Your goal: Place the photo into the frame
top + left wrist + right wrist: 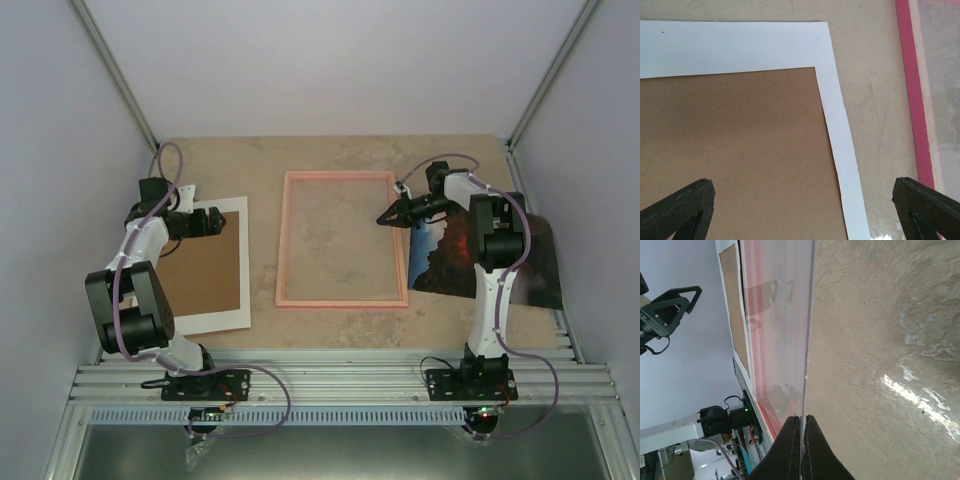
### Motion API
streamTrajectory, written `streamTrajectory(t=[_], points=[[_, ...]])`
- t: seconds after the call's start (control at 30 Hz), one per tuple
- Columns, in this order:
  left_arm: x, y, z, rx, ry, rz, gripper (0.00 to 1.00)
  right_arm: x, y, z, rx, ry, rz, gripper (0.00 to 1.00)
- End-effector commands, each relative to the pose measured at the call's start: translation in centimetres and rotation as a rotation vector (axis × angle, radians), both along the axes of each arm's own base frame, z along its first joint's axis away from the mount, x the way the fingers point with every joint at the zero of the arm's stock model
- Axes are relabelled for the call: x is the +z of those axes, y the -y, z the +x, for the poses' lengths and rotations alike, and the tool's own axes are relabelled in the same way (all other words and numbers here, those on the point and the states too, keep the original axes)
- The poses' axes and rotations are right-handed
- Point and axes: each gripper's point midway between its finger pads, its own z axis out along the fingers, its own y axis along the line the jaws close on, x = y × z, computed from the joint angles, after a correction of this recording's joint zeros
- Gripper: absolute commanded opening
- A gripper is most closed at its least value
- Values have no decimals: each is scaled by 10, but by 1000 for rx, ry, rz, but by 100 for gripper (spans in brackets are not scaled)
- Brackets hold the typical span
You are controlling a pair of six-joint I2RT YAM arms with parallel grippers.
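Note:
The pink frame (343, 300) lies flat at mid-table; its rail also runs down the right side of the left wrist view (912, 90). The photo (445, 265), dark with a red glow, lies right of the frame, partly hidden under the right arm. At the frame's right rail my right gripper (385, 215) (801, 417) is shut on the edge of a clear pane (780, 330), which shows edge-on between the fingers. Over on the left my left gripper (215, 222) (801, 187) is open and holds nothing above the brown board's corner.
A brown board (200, 275) (740, 140) lies under a white window mat left of the frame. Grey walls enclose the table on three sides. A metal rail (340, 380) runs along the near edge.

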Motion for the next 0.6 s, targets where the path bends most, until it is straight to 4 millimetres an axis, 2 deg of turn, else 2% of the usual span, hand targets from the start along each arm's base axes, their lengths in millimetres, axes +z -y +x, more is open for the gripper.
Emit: streamTrajectory(t=[0.0, 0.57], points=[[-2, 1, 2, -1, 1, -3, 100, 20, -1, 0, -11, 3, 52, 1], [-4, 1, 2, 3, -4, -4, 99, 36, -7, -4, -17, -36, 148, 1]])
